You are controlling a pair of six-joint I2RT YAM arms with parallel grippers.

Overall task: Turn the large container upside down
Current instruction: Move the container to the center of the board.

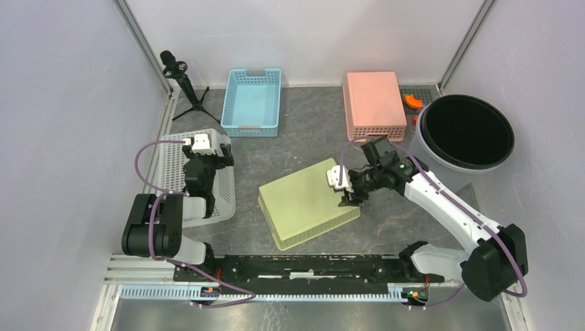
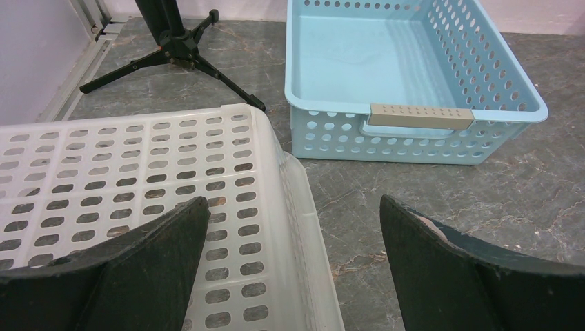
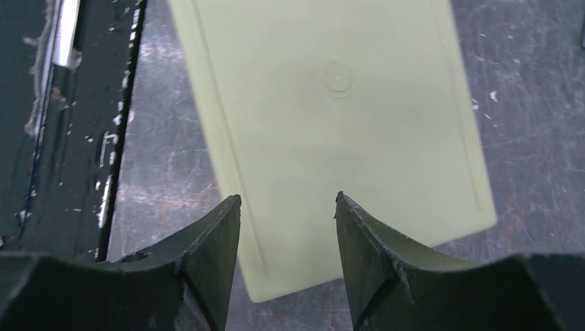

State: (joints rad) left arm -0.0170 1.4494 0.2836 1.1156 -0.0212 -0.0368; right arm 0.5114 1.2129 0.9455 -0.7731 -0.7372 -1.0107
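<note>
The large container (image 1: 303, 201) is a pale green plastic bin in the middle of the table, lying with its flat base facing up and skewed to the table edges. The right wrist view fills with that smooth base (image 3: 331, 124). My right gripper (image 1: 343, 187) hovers over the bin's right end, open, with nothing between its fingers (image 3: 286, 200). My left gripper (image 1: 207, 153) stays at the left over a white basket (image 1: 172, 162), open wide and empty (image 2: 293, 203).
The white perforated basket (image 2: 138, 165) lies bottom up at the left. A blue basket (image 1: 252, 102) (image 2: 421, 117) stands open at the back, with a pink basket (image 1: 372, 103) bottom up beside it. At the right sits a black round tub (image 1: 465, 131). A small black tripod (image 1: 183, 79) occupies the back left corner.
</note>
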